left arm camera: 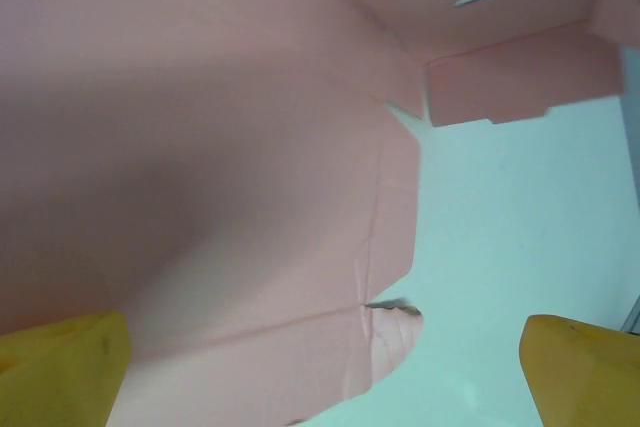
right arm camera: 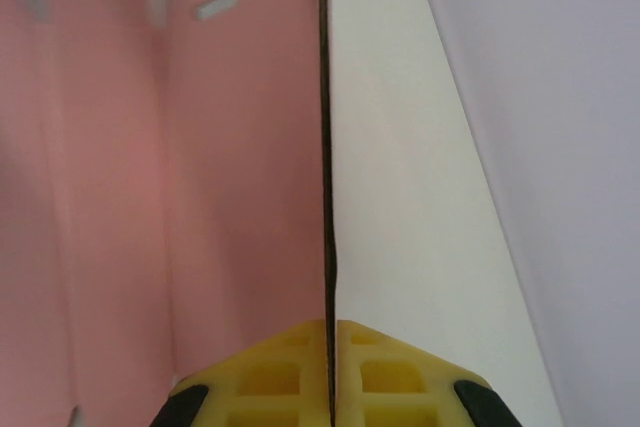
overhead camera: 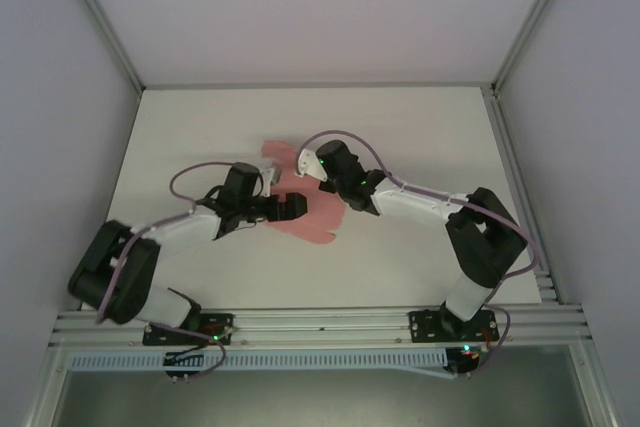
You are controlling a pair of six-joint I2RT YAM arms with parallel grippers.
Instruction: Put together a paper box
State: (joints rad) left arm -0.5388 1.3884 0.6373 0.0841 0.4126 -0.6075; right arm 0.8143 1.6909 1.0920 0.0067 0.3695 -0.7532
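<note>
The pink paper box (overhead camera: 320,222) is a die-cut sheet of card lying mid-table, partly lifted. In the right wrist view the card (right arm camera: 240,167) stands edge-on as a thin dark line, and my right gripper (right arm camera: 330,332) is shut on that edge with its yellow fingers (right arm camera: 275,377) pressed together. From above, the right gripper (overhead camera: 322,187) is at the sheet's upper right part. My left gripper (overhead camera: 300,207) hovers over the sheet's left side. It is open, its yellow fingertips (left arm camera: 60,367) set wide apart around creased pink flaps (left arm camera: 250,197) with a slot and tabs.
The white table (overhead camera: 420,127) is walled by pale panels and aluminium posts (overhead camera: 100,17) at the back corners. A metal rail (overhead camera: 320,322) runs along the near edge by the arm bases. Bare tabletop (left arm camera: 520,207) lies to the right of the sheet.
</note>
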